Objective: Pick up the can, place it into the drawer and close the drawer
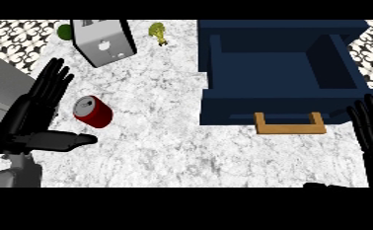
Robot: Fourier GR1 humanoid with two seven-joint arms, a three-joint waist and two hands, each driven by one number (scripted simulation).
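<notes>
Head view: my left robot hand [36, 113] is wide, fingers straight, thumb out to the right, holding nothing. Can [93, 111] stands upright on the worktop [160, 140], just right of those fingers, above the thumb, apart from both. Drawer [280, 71] stands open far to the right. My right robot hand [362, 120] rests open by its front right corner, beside the handle [290, 124].

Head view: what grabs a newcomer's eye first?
The open navy drawer at upper right, with its tan handle facing the robot. Next, the red can standing on the marble counter at left, just beside the open left hand. The right hand barely shows at the right edge.
</notes>
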